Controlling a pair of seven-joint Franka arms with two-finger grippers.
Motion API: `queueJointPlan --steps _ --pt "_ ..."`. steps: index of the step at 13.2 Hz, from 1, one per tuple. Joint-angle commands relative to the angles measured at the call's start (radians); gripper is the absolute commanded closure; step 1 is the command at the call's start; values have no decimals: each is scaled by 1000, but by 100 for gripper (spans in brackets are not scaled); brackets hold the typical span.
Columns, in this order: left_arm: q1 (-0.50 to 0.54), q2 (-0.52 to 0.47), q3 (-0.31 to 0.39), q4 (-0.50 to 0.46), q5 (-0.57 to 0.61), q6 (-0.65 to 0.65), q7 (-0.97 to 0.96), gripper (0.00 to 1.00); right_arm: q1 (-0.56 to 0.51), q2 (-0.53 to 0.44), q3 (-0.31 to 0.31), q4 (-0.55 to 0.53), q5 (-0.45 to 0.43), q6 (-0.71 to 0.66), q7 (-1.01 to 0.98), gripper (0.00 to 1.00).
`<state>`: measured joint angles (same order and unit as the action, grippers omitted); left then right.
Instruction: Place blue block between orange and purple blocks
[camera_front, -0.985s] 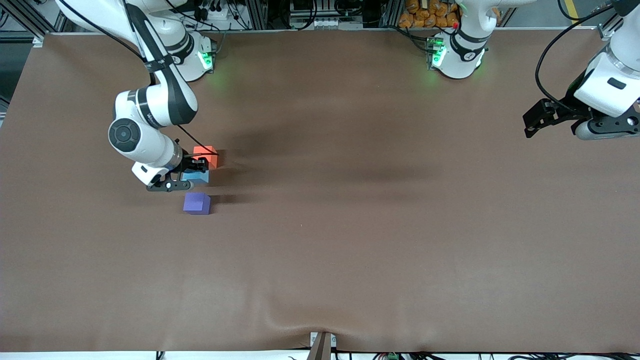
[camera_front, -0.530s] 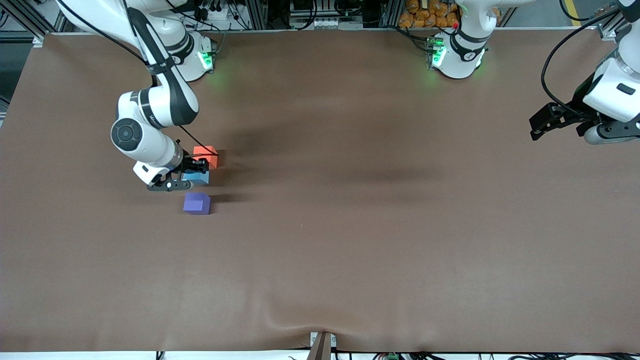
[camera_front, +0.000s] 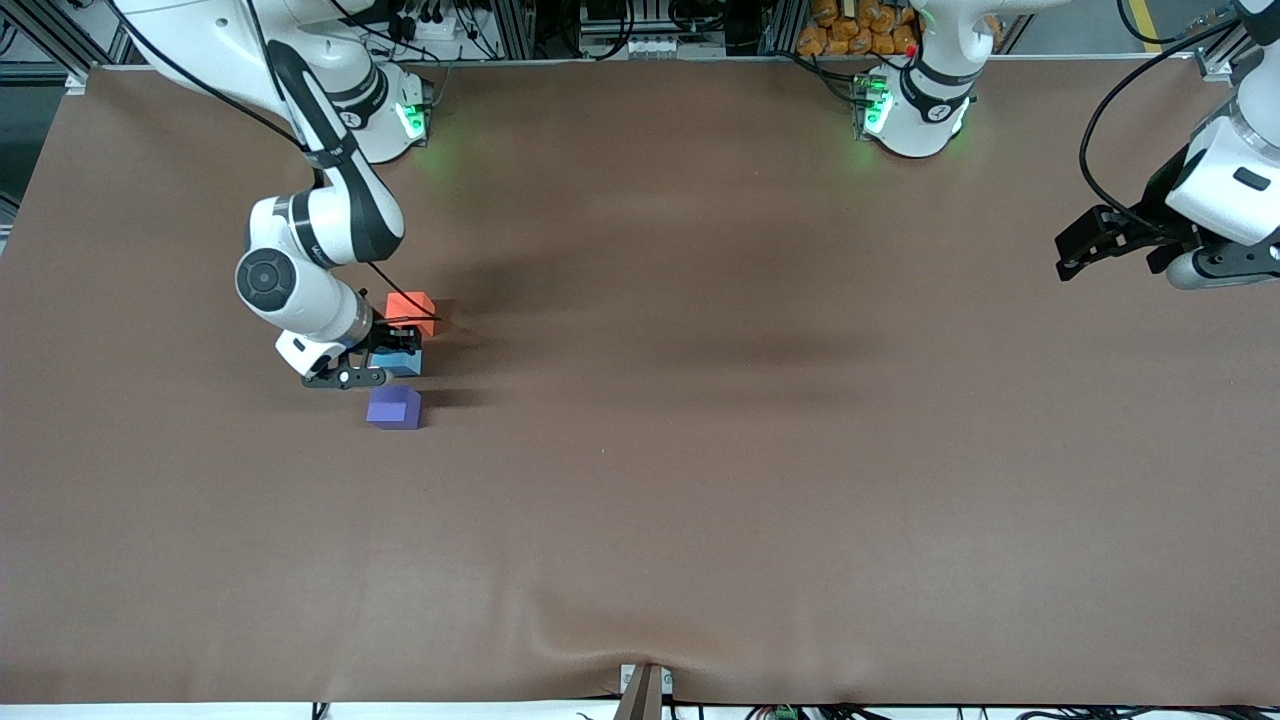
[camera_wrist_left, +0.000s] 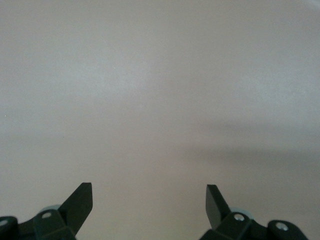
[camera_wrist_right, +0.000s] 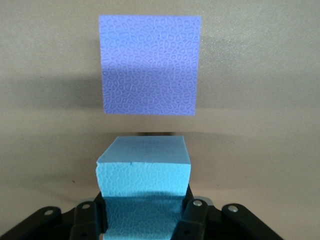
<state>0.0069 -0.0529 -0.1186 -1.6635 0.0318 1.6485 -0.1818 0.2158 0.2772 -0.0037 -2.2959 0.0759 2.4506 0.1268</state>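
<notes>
Gripping blue block (camera_front: 402, 362) tight, right gripper (camera_front: 385, 362) sits btwn orange block (camera_front: 411, 308) & purple block (camera_front: 393, 408), so release is near; left gripper (camera_front: 1085, 240) waits w/ fingers wide, empty.

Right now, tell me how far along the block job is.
Done: the blue block is picked up, clamped in the right gripper, and brought between the orange block and the purple block. In hand: lowering it into that gap. Left: let go and pull the arm away. The left gripper waits open over the table at its own end.
</notes>
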Motion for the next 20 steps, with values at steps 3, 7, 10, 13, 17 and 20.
queueJointPlan --steps 3,7,10,13,17,20 --pt "10 -5 -6 -2 -19 -13 -2 0 -13 37 11 -19 -5 89 -3 100" --pt "10 -5 -6 -1 -19 -15 8 0 -18 57 11 -17 -5 107 -3 100" --pt "11 -5 -6 -1 -19 -15 12 0 -21 50 11 -1 -1 64 -1 0" --pt "11 -5 -6 -2 -19 -16 13 0 -23 7 13 149 5 -204 2 0" --pt "11 -5 -6 1 -19 -16 13 0 -26 7 11 513 7 -617 -1 0" --pt "11 -7 -6 1 -19 -15 13 0 -73 25 11 801 -11 -833 -16 0"
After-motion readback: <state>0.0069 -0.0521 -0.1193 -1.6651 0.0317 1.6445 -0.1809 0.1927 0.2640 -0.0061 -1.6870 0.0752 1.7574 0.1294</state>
